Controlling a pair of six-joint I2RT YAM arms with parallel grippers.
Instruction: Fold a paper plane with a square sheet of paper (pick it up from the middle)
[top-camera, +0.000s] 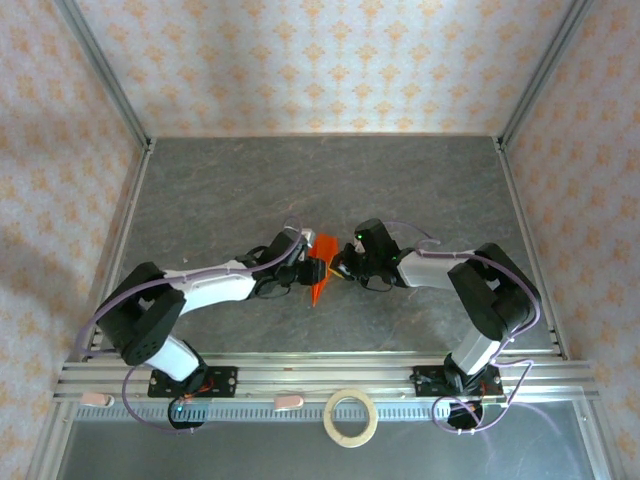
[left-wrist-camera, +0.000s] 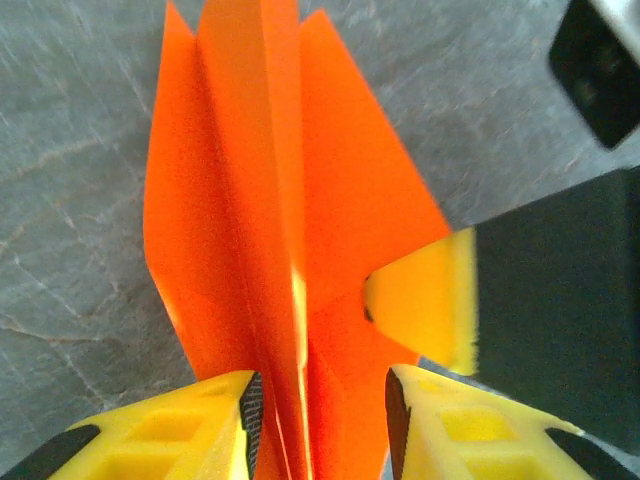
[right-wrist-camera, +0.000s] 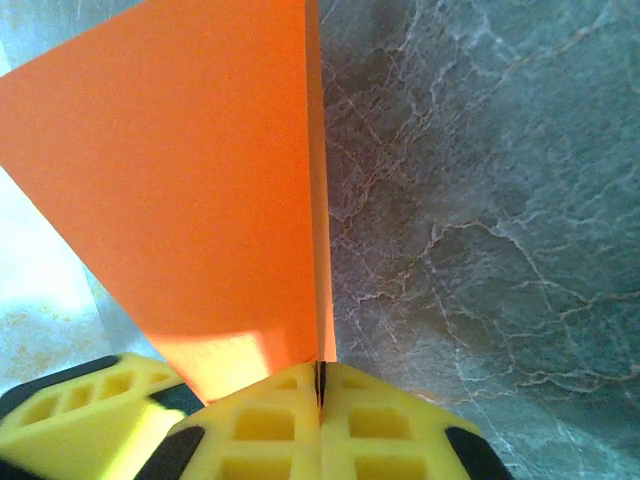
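The left gripper (top-camera: 303, 270) reaches in to mid-table (top-camera: 300, 180). In its wrist view the left gripper (left-wrist-camera: 320, 390) has its jaws apart, with the folded keel of the orange plane (left-wrist-camera: 260, 200) standing between them; whether either pad touches the paper is hard to judge. The plane (top-camera: 320, 264) is held up off the table, between the two grippers. The right gripper (top-camera: 341, 268) pinches it from the other side. The right wrist view shows the right gripper (right-wrist-camera: 320, 378) closed tight on the plane's (right-wrist-camera: 190, 200) edge. A tape ring (top-camera: 328, 418) lies by the near rail.
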